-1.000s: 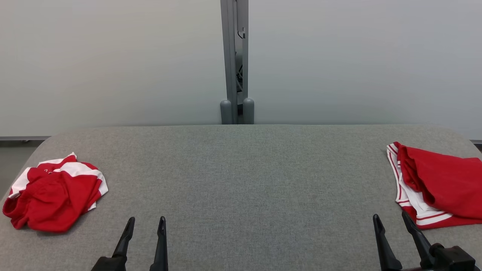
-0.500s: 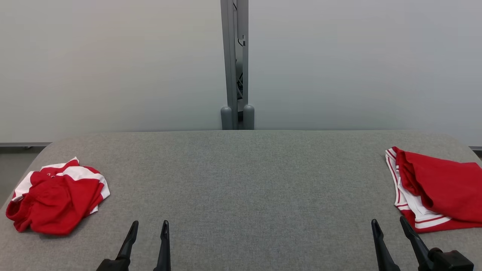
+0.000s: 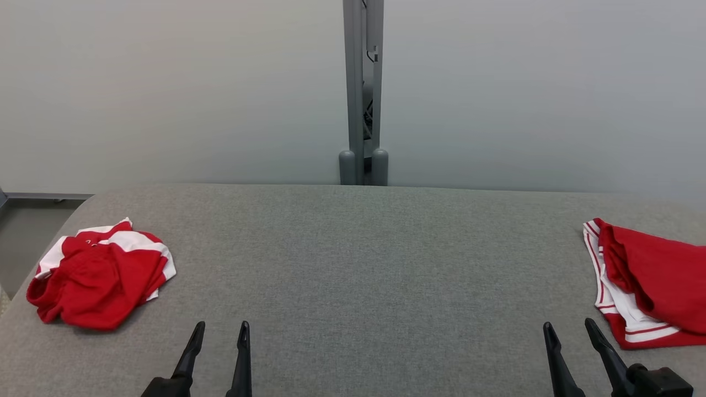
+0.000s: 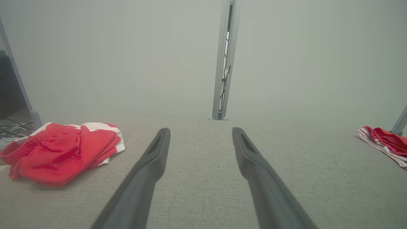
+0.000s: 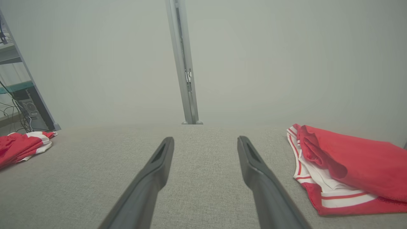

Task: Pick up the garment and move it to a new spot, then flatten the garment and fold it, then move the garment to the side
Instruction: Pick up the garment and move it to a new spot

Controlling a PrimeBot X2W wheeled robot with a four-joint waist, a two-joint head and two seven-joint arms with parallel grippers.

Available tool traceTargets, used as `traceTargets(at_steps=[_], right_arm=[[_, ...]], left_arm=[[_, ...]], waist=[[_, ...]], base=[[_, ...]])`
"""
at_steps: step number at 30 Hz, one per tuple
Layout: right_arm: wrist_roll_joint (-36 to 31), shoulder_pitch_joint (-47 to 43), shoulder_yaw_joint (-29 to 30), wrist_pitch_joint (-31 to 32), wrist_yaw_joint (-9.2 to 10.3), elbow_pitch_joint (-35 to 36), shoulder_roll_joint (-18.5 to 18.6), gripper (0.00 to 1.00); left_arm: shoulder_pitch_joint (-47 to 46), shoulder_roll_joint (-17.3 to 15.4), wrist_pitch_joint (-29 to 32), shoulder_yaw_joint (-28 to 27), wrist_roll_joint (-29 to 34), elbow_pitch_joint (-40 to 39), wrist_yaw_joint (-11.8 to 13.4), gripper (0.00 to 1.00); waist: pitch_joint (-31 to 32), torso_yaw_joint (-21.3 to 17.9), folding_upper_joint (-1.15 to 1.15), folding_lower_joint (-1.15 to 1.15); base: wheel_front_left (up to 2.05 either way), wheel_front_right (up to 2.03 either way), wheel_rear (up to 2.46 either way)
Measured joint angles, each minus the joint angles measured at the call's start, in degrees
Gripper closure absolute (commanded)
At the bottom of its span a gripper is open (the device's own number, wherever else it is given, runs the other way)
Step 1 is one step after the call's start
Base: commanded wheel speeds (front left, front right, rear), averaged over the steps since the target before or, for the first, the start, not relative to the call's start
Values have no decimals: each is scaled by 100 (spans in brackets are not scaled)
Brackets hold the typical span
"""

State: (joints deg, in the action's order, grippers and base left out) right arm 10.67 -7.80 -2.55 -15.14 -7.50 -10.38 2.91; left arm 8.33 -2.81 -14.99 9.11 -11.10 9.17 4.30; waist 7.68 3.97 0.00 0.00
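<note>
A crumpled red and white garment (image 3: 99, 281) lies near the left end of the grey table (image 3: 353, 259). It also shows in the left wrist view (image 4: 60, 152), to the left of the fingers. A second red and white garment (image 3: 656, 281), lying flatter, rests at the right end, close to the right of my right gripper's fingers in the right wrist view (image 5: 349, 162). My left gripper (image 3: 221, 326) is open over the front of the table, holding nothing, right of the crumpled garment. My right gripper (image 3: 568, 325) is open and empty too, just left of the flatter garment.
A grey post (image 3: 363, 110) stands behind the table's far edge, between pale wall panels. Floor shows past the table's left end (image 3: 27, 226). Shelving with cables (image 5: 19, 105) stands beyond the left end in the right wrist view.
The whole head picture has shifted to the right and a little up and down, so the camera has moved. Both grippers stay open and the garments lie as before.
</note>
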Motion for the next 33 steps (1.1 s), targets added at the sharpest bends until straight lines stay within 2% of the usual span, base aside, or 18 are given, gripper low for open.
traceTargets(at_steps=[6, 24, 33], right_arm=[[83, 28, -14, 0, 0, 116, 0, 0], [197, 133, -322, 0, 0, 291, -10, 0], [136, 192, -301, 0, 0, 287, -11, 0]], left_arm=[[-65, 1, 0, -34, -12, -115, 24, 0], [-165, 0, 0, -55, 40, -439, 81, 0], [-216, 2, 0, -74, -20, -548, 154, 0]], waist=[[-61, 370, 0, 0], [-334, 1976, 0, 0], [-542, 2382, 0, 0]], base=[[0, 0, 0], [0, 0, 0], [0, 0, 0]])
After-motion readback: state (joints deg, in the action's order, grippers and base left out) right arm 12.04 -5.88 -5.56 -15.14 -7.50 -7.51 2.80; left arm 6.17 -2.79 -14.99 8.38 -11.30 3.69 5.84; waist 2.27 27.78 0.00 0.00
